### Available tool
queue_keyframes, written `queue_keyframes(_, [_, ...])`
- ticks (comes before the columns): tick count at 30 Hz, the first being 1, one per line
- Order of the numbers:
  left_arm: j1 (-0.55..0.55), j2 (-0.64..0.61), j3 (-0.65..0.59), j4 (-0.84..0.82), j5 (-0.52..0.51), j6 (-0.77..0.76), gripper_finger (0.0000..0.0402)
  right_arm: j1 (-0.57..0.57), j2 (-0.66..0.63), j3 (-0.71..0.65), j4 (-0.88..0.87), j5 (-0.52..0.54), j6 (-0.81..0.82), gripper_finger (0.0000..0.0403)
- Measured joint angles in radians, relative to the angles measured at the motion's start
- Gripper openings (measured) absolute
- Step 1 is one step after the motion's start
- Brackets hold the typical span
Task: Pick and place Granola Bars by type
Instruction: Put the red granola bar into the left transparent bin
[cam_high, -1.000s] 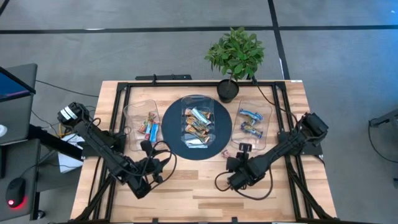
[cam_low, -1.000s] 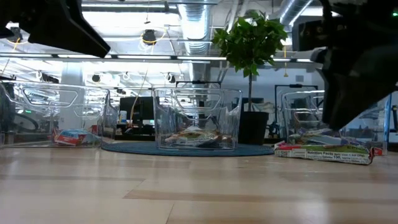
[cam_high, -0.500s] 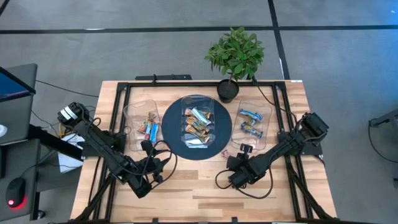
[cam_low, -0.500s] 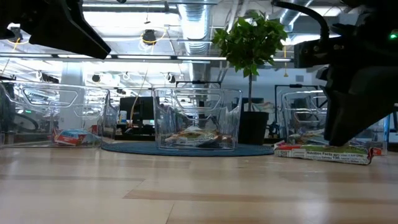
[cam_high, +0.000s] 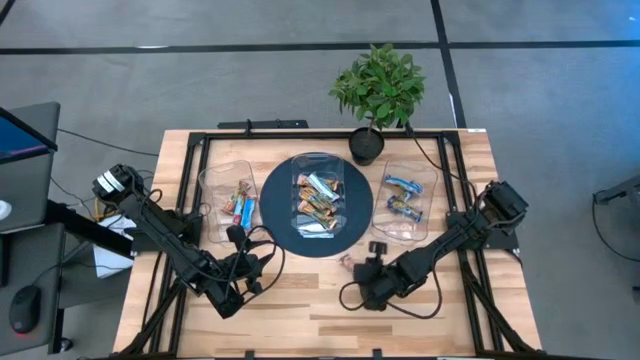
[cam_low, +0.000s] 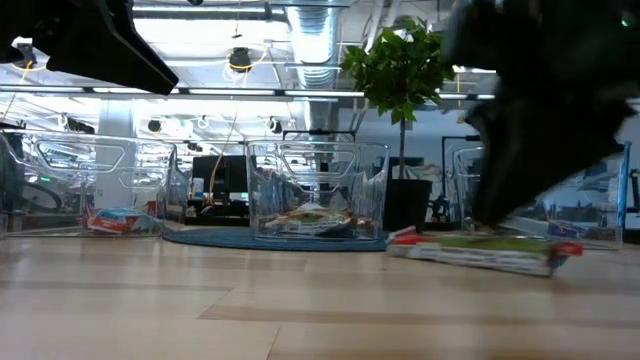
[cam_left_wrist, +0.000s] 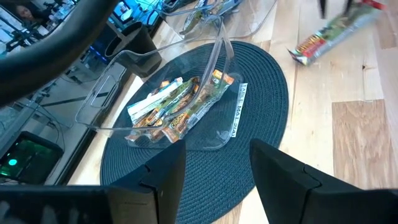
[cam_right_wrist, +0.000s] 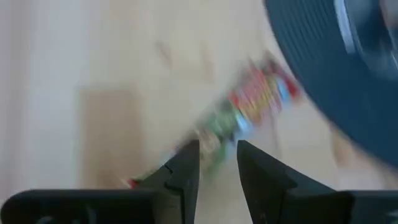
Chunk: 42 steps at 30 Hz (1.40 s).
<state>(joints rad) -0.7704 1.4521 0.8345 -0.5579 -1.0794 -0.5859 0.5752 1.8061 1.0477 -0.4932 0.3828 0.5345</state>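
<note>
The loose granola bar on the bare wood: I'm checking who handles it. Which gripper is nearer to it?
Right. The right gripper is right at the loose granola bar, fingers straddling it; the left gripper waits across the table, left of the mat.

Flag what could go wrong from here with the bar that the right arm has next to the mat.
1. The right end effector seems to pinch the granola bar near its middle, so the free ends may still twist or slip out.
2. The bar sits almost at table height; if carried on like this, it could catch on the mat edge or the middle tub wall.
</note>
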Motion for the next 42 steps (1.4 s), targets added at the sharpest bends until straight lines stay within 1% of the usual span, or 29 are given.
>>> queue_keyframes(5, [0.000, 0.000, 0.000, 0.000, -0.007, 0.000, 0.0174, -0.026, 0.000, 0.000, 0.331, 0.006, -0.264, 0.0102])
queue_keyframes(6, [0.000, 0.000, 0.000, 0.000, -0.007, 0.000, 0.0174, -0.030, 0.000, 0.004, 0.372, 0.008, -0.303, 0.0102])
queue_keyframes(7, [0.000, 0.000, 0.000, 0.000, -0.007, 0.000, 0.0174, -0.034, 0.000, 0.018, 0.374, 0.011, -0.323, 0.0102])
queue_keyframes(8, [0.000, 0.000, 0.000, 0.000, -0.006, 0.000, 0.0174, -0.037, 0.000, 0.037, 0.343, 0.016, -0.326, 0.0102])
queue_keyframes(10, [0.000, 0.000, 0.000, 0.000, -0.005, 0.000, 0.0174, -0.034, -0.002, 0.081, 0.211, 0.032, -0.291, 0.0102])
queue_keyframes(13, [0.000, 0.000, 0.000, 0.000, -0.001, 0.000, 0.0174, -0.022, -0.003, 0.122, -0.015, 0.039, -0.173, 0.0102])
queue_keyframes(16, [0.000, 0.000, 0.000, 0.000, -0.001, 0.000, 0.0174, -0.010, -0.003, 0.117, -0.120, 0.024, -0.075, 0.0102])
queue_keyframes(22, [0.000, 0.000, 0.000, 0.008, 0.000, 0.000, 0.0174, 0.001, 0.014, 0.085, -0.124, -0.046, 0.013, 0.0102])
queue_keyframes(26, [0.000, 0.000, 0.000, 0.027, -0.006, 0.017, 0.0174, -0.002, 0.068, 0.084, -0.132, -0.052, 0.015, 0.0102])
queue_keyframes(29, [0.000, 0.000, 0.000, 0.045, -0.004, 0.040, 0.0174, -0.022, 0.112, 0.088, -0.132, -0.086, 0.014, 0.0102])
queue_keyframes(33, [0.000, 0.000, 0.000, 0.053, -0.001, 0.052, 0.0174, -0.043, 0.137, 0.100, -0.128, -0.128, 0.014, 0.0102])
queue_keyframes(38, [0.000, 0.000, 0.000, 0.053, 0.000, 0.052, 0.0174, -0.055, 0.145, 0.140, -0.088, -0.122, -0.069, 0.0102])
queue_keyframes(42, [0.000, 0.000, 0.000, 0.053, 0.000, 0.052, 0.0174, -0.085, 0.147, 0.170, 0.072, -0.122, -0.185, 0.0102])
